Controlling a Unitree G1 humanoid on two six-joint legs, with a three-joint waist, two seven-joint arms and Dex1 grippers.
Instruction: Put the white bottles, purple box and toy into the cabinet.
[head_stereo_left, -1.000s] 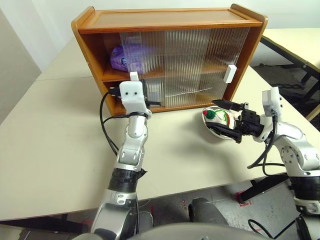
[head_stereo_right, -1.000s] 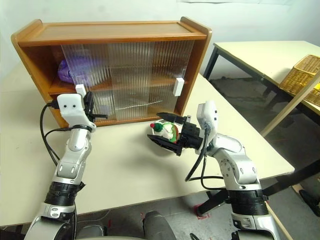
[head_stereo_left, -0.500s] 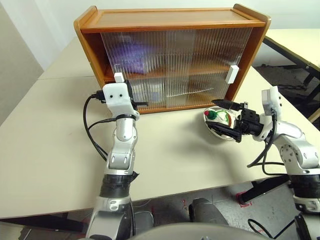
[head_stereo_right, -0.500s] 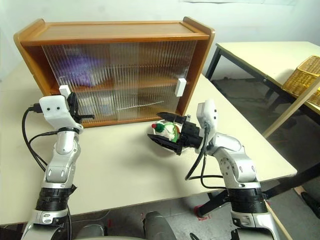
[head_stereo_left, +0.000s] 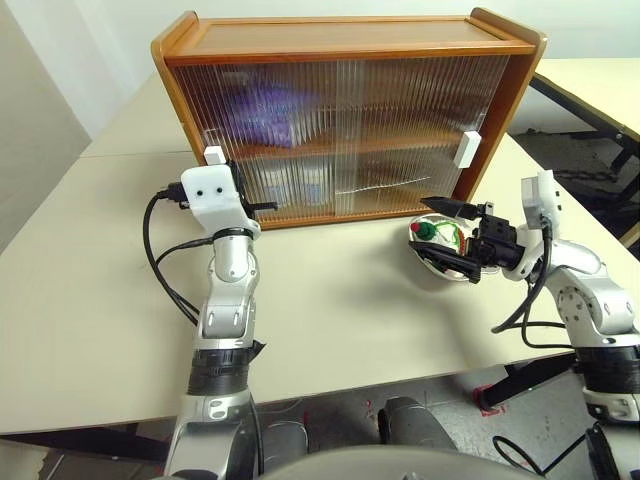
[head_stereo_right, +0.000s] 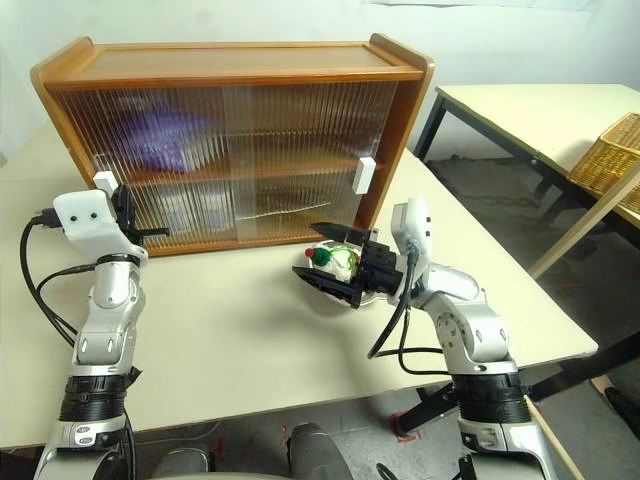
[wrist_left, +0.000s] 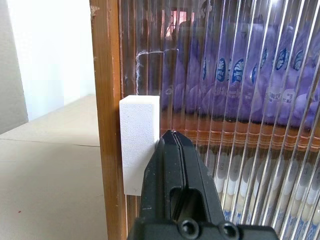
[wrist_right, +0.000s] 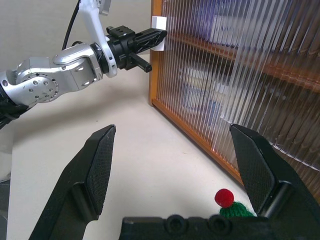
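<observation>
Purple box (head_stereo_left: 262, 108) looks shelved behind ribbed doors; your left gripper (wrist_left: 172, 145) is clenched against the nine-o'clock handle (wrist_left: 139, 142), right gripper (wrist_right: 182, 160) released over the toy (head_stereo_left: 437, 237)

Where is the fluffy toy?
The toy sits in a shiny bowl on the table's right side, just before the cabinet's right end, beside the right gripper.

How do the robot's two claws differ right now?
The left claw is shut, its tips against the white handle at the cabinet's left end; the right claw is wide open and grips nothing. The left claw points at the cabinet front; the right claw points sideways across the table, hovering by the toy. Both have two black fingers.
</observation>
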